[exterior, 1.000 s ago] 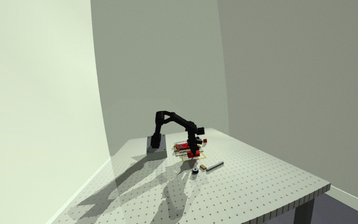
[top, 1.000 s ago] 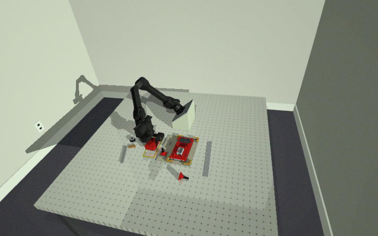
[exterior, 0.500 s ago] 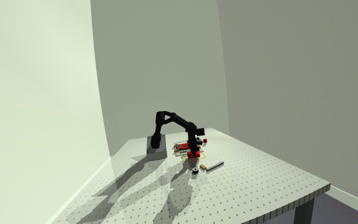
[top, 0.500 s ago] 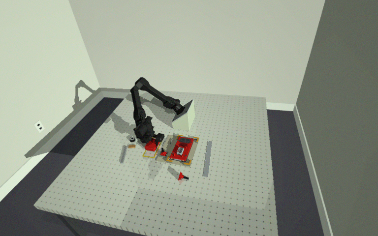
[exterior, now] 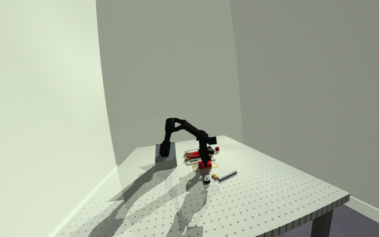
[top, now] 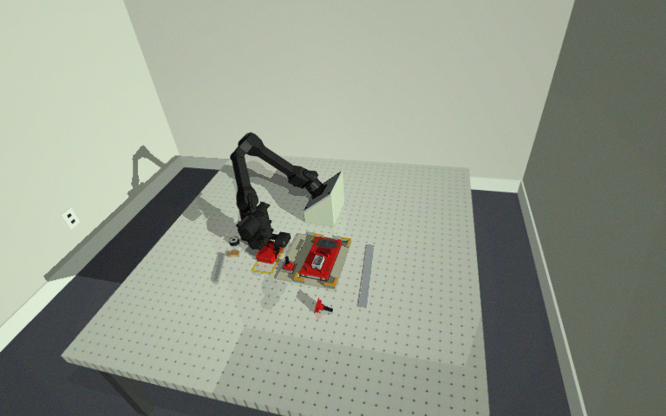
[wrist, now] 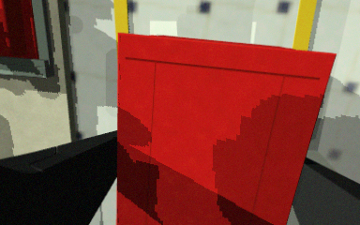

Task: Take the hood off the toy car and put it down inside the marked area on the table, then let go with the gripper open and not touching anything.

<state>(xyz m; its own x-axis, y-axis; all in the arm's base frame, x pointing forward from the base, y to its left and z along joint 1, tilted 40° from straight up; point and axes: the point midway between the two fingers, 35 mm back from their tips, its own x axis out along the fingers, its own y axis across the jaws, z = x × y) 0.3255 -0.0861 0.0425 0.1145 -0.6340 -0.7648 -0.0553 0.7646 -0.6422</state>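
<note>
The hood (top: pixel 265 255) (exterior: pixel 203 165) (wrist: pixel 211 117) has been taken off the toy car (top: pixel 321 254) (exterior: pixel 192 154) and is gripped between the widely spread fingers of the gripper (top: pixel 267 247) (exterior: pixel 206 165) (wrist: pixel 205 151). It is held at the yellow-marked area (top: pixel 263 272) (exterior: pixel 193 169) (wrist: pixel 304 23), which lies nearer the table's left edge than the car does in the top view; whether the table is touched cannot be told. Final placing, release and a clear withdrawal appear to be left.

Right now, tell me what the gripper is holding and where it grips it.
The gripper holds the red hood by its two opposite side edges, one black finger on each side.
</note>
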